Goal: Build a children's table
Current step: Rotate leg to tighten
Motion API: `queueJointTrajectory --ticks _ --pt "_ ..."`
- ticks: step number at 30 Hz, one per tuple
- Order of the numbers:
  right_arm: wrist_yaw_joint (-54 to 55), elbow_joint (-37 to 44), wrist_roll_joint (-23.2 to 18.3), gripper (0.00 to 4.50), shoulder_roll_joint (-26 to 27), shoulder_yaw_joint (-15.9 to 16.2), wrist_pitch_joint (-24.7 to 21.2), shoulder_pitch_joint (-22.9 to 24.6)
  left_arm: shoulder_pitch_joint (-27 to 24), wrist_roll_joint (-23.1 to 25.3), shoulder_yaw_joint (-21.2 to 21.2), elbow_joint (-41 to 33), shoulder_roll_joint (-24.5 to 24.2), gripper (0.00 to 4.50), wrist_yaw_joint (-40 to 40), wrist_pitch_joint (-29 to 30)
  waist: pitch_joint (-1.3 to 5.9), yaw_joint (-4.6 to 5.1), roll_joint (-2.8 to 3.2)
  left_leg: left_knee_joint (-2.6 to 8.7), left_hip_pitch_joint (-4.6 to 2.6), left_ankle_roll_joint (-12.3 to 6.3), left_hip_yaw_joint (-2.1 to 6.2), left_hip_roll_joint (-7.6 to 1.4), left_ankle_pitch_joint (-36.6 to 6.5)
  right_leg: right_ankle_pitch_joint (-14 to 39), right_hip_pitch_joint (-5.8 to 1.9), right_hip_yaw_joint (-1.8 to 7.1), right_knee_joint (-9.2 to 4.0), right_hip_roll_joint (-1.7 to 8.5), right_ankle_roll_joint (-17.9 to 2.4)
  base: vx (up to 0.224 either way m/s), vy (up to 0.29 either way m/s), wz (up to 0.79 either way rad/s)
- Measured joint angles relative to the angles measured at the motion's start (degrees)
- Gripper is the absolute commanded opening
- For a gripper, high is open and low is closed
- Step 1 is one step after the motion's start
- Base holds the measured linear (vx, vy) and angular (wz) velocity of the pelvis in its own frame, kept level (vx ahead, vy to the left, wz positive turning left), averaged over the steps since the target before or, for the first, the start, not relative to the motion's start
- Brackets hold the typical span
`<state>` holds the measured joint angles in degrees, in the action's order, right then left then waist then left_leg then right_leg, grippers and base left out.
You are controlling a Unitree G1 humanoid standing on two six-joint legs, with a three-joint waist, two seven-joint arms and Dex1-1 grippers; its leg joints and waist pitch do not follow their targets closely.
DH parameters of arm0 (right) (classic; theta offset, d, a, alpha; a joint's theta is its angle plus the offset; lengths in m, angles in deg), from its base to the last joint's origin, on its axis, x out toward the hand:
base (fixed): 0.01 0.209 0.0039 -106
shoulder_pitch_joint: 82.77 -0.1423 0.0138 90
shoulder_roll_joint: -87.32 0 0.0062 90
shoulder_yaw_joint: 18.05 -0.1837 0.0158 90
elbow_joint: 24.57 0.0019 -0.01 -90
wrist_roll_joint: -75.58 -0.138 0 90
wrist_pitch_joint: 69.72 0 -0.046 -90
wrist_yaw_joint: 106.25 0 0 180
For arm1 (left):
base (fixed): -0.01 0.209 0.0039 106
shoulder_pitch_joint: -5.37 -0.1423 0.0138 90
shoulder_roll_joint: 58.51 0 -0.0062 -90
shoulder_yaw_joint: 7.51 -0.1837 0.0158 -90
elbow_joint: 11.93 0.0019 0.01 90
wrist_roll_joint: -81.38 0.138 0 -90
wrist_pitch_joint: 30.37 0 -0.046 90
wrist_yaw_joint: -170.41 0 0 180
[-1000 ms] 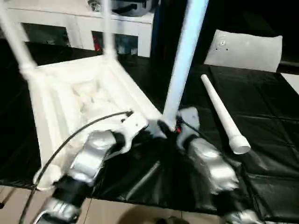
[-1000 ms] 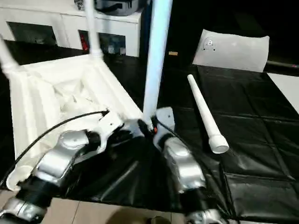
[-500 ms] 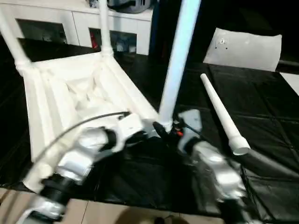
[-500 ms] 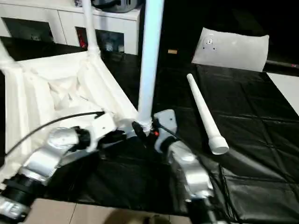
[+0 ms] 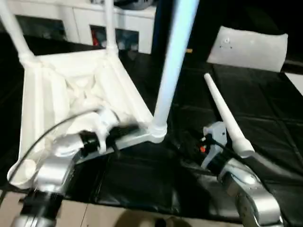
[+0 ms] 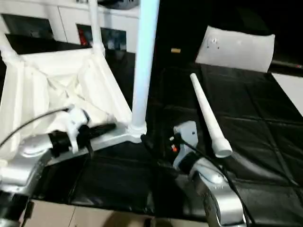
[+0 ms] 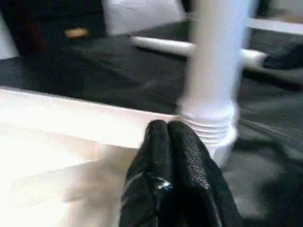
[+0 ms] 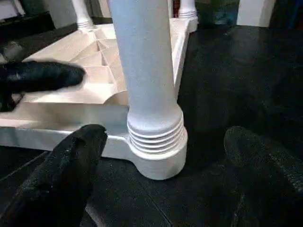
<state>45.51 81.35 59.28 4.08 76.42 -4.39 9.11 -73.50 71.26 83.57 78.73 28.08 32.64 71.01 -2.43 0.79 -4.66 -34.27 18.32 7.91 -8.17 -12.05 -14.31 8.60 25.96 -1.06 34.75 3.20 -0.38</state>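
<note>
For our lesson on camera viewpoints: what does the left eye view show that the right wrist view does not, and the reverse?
Left eye view alone: the loose leg lying on the black mat, and the plastic bag. Right wrist view alone: the threaded rings where the near leg enters its corner socket. Both: the upturned table top, that upright leg, and the left gripper, jaws shut.

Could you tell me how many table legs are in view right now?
4: near-corner leg upright in its socket, back-corner leg and far-left leg also standing on the upturned top, and one loose leg lying on the black mat.
</note>
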Motion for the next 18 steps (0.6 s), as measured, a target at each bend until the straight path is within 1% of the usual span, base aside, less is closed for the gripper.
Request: queueJointTrajectory --ticks 1,3,4,5,6,7,8,9,10,11,12,13,14,15,16,17,18 --pt "0.7 1.8 0.0 4.43 0.1 0.0 -0.2 2.0 -3.5 0.5 1.6 -3.8 2.1 0.00 -3.5 1.1 0.02 0.02 0.06 0.00 0.04 -0.08 0.00 -0.01 -0.1 0.0 -0.03 0.00 -0.10 0.00 0.1 0.000 0.000 0.00" --pt "1.8 2.2 0.0 4.43 0.4 0.0 -1.0 2.8 -6.2 1.5 1.7 -5.5 3.8 0.00 -6.5 2.5 -0.01 -0.10 0.01 0.01 0.22 -0.09 0.04 -0.04 -0.1 0.0 0.00 -0.08 -0.27 -0.03 0.1 0.000 0.000 0.00" --pt "2.9 2.4 0.0 4.43 1.3 0.0 -1.7 2.8 -7.3 2.1 2.4 -6.9 4.9 0.00 -8.7 4.6 0.16 -0.11 0.03 -0.31 -0.16 0.01 -1.01 -0.73 -0.2 0.0 0.52 0.89 -0.50 -1.14 0.1 0.000 0.000 0.00" --pt "3.9 2.6 0.0 4.43 2.2 -0.1 -2.0 2.8 -8.1 2.2 3.4 -8.2 5.7 0.00 -10.4 6.0 0.21 -0.55 0.02 -0.77 0.00 0.13 -1.62 -1.09 -0.6 -0.1 0.93 2.18 -0.46 -1.99 0.1 -0.019 -0.007 -0.33" --pt "4.9 2.8 0.0 4.43 3.0 -0.1 -2.3 3.1 -8.5 2.5 4.2 -9.5 6.7 0.00 -12.3 7.0 0.22 -0.96 0.01 -1.50 0.39 0.02 -1.73 -1.10 -1.3 -0.2 1.27 3.69 -0.35 -2.82 0.2 -0.001 0.020 -0.57" --pt "5.6 2.8 0.0 4.43 3.2 -0.2 -2.6 3.2 -8.6 2.5 4.3 -10.3 7.1 0.00 -13.6 7.4 0.22 -1.12 0.00 -2.15 0.38 -0.40 -1.75 -1.00 -1.9 -0.3 1.36 4.87 -0.26 -3.45 0.4 -0.001 0.020 -0.57" --pt "6.1 2.8 0.0 4.43 3.2 -0.4 -2.8 3.2 -8.7 2.5 4.2 -11.1 7.4 0.00 -14.4 7.6 0.23 -1.31 -0.03 -2.85 0.35 -0.76 -1.69 -0.76 -2.5 -0.5 1.36 6.26 -0.25 -3.97 0.6 -0.011 0.071 -0.45" --pt "7.0 3.0 0.0 4.43 3.5 -0.8 -3.0 3.2 -8.7 2.7 4.2 -12.2 8.2 0.00 -16.2 7.6 0.18 -1.55 -0.11 -3.98 0.37 -2.40 -1.35 0.33 -3.6 -0.8 1.30 8.35 -0.23 -4.65 1.2 -0.026 0.114 -0.47" --pt "7.8 3.1 0.0 4.43 3.7 -1.3 -3.3 3.2 -8.9 3.4 3.9 -13.2 8.6 0.00 -17.7 7.6 0.18 -1.69 -0.08 -4.65 0.38 -2.94 -0.67 1.29 -4.4 -0.9 1.18 9.99 -0.35 -5.21 1.6 -0.026 0.114 -0.47" --pt "8.7 3.1 0.1 4.43 4.4 -1.6 -3.5 3.4 -9.3 4.5 3.7 -14.5 8.7 0.00 -19.2 7.7 0.20 -1.37 0.08 -4.97 0.32 -2.33 -0.04 2.00 -4.6 -1.0 1.12 11.31 -0.61 -6.02 1.8 -0.036 0.134 -0.57" --pt "9.6 3.2 0.3 4.43 5.4 -1.8 -3.6 4.0 -9.9 5.5 3.7 -15.8 8.7 0.00 -21.0 8.0 0.17 -0.15 0.56 -4.76 -0.04 -2.10 -0.26 1.83 -4.7 -0.3 1.66 11.10 -1.04 -6.12 1.8 -0.017 0.101 -0.39" --pt "9.9 3.2 0.3 4.43 6.0 -1.2 -3.6 4.4 -10.3 6.1 3.9 -16.1 9.0 0.00 -22.1 8.3 0.30 0.50 0.68 -4.63 -0.19 -2.98 -1.01 1.12 -4.4 1.2 1.81 8.60 -0.55 -5.08 0.0 -0.017 0.101 -0.39" --pt "10.3 3.2 0.3 4.43 6.5 -0.7 -3.8 4.4 -10.5 6.6 4.4 -16.2 9.3 0.00 -23.1 8.8 0.38 0.61 0.78 -4.42 -0.04 -3.06 -1.37 0.56 -4.4 2.6 1.43 4.76 0.14 -3.81 -0.9 -0.048 0.068 -0.33" --pt "10.6 3.4 0.3 4.43 6.7 -0.5 -3.9 4.6 -10.3 6.7 4.8 -16.2 9.8 0.00 -24.1 9.3 0.29 1.20 1.12 -4.13 0.05 -3.54 -0.80 0.01 -4.3 3.3 0.99 0.84 2.30 -2.79 -1.9 0.000 0.000 0.00" --pt "10.8 3.6 0.3 4.43 6.3 -0.6 -3.9 4.9 -10.4 6.6 5.0 -17.0 11.3 0.00 -25.2 9.8 0.49 1.26 1.21 -3.20 -0.14 -3.51 -0.60 -0.60 -3.6 3.8 0.52 -2.01 4.01 -2.17 -3.6 0.000 0.000 0.00" --pt "11.0 3.8 0.3 4.43 6.4 -0.6 -3.9 4.4 -10.7 6.5 5.4 -18.0 12.1 0.00 -25.9 10.2 0.62 1.15 1.08 -2.72 0.15 -3.37 -0.58 -0.90 -3.1 3.8 -0.28 -3.09 4.62 -1.52 -4.9 0.000 0.000 0.00" --pt "11.0 4.1 0.3 4.43 6.4 -0.3 -3.9 3.8 -10.7 6.6 5.4 -18.6 12.3 0.00 -26.6 10.9 1.30 0.96 0.10 -2.81 0.95 -3.26 -0.75 -0.59 -2.7 4.9 -1.44 -2.83 3.43 -0.36 -5.2 0.023 -0.078 -0.14"
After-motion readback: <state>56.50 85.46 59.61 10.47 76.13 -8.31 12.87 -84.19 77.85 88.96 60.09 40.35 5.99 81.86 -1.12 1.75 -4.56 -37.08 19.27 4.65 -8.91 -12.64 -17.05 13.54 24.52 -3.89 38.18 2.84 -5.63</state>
